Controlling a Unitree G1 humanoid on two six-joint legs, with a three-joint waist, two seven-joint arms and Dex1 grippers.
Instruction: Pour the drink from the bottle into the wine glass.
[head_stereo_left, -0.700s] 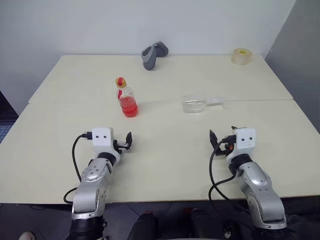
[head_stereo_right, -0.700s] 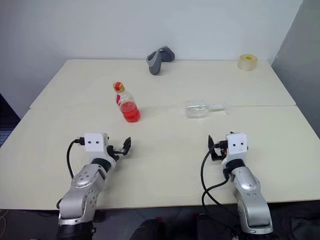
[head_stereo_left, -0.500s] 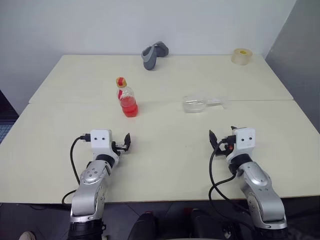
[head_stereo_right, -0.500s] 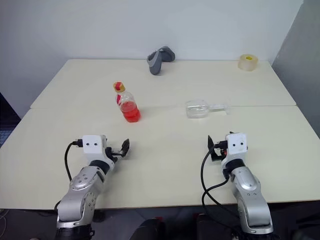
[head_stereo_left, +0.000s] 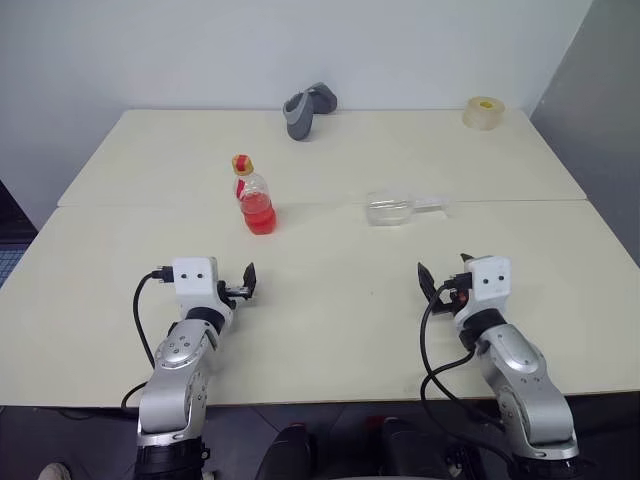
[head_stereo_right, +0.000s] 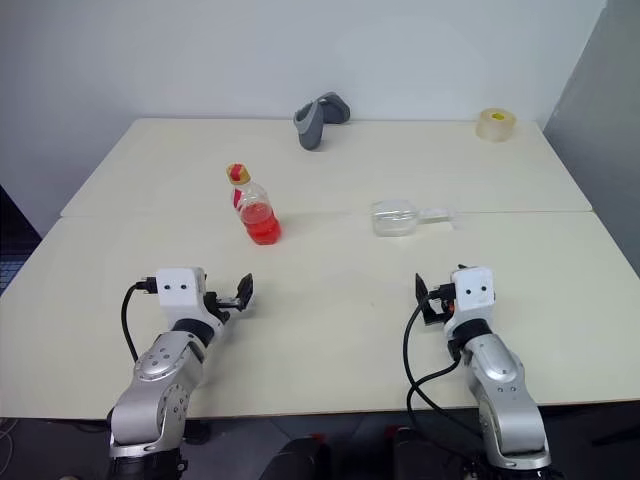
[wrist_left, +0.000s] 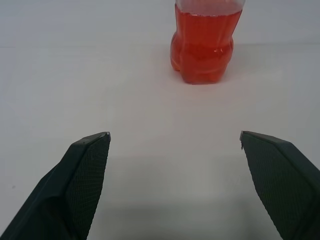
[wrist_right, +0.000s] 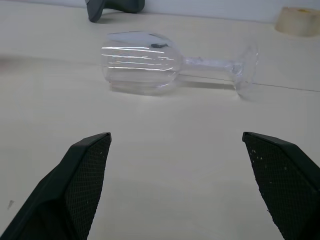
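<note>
two pale tabletops (head_stereo_left: 330, 270) abut before a white wall (head_stereo_left: 200, 50); left claw (head_stereo_left: 243, 285) and right claw (head_stereo_left: 443, 277) spread, empty.

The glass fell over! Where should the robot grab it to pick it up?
Probably by the thin stem of the wine glass, coming from above with the open right gripper. It lies on its side on the table, so the stem sits raised between bowl and foot.

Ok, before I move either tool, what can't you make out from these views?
- Bottle: left wrist view's top edge cuts off neck and cap.
- Bottle cap: too small in head views to tell if screwed tight.
- Wine glass, lying on its side: rim condition unclear through the clear glass.
</note>
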